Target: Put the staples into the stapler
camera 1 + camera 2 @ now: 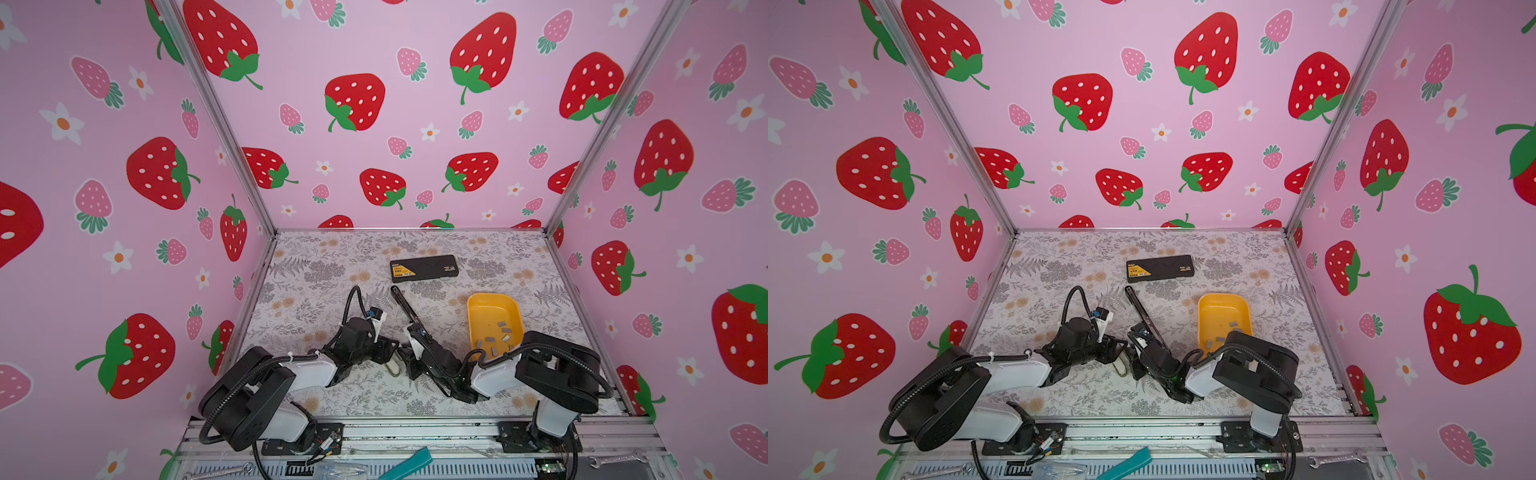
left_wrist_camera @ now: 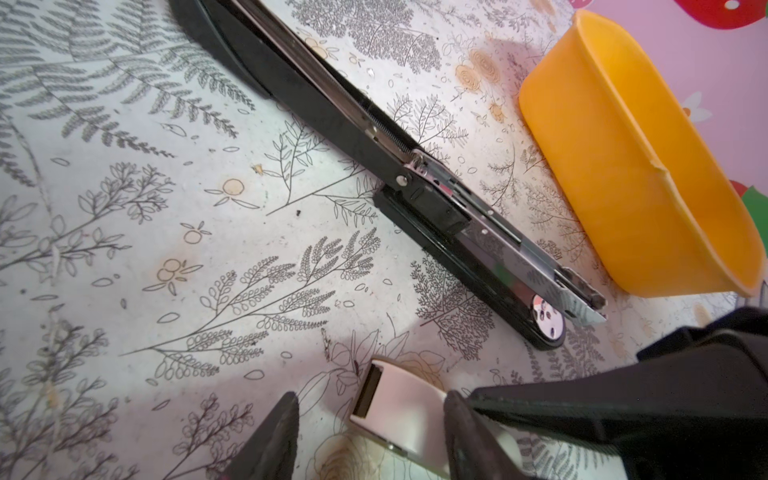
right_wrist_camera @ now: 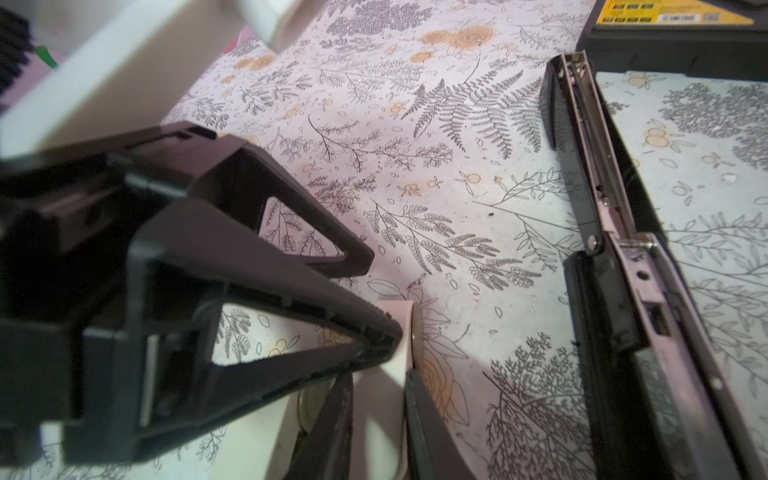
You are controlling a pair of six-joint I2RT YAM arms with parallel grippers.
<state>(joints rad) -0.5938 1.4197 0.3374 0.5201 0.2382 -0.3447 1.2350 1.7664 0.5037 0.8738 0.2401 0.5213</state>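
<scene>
We see the staples (image 1: pixel 490 339) in the tray (image 1: pixel 492 309) right of the counter's (image 1: pixel 316 270) centre, nearest our right tool (image 3: pixel 376 390), which is clamped on a white piece (image 1: pixel 392 369). Our left tool (image 2: pixel 370 403) stands open around it.

Counter (image 1: pixel 316 266): flat top covered in pale sheeting printed with grey ferns and tan blossoms, some smudges and specks on it.

Lying on it:
1. Black box (image 1: pixel 424 268) with a yellow label, flat, at 12 o'clock near the back edge.
2. Stapler (image 1: pixel 403 305), black, swung fully open and lying flat at the centre, its length running from 11 toward 5 o'clock.
3. Yellow tray (image 1: pixel 492 309), upright, at 3 o'clock, just beside the stapler and not touching it.
4. Cream plastic piece (image 2: pixel 395 403), small, at 7 o'clock; whether it rests on the surface cannot be told.
</scene>
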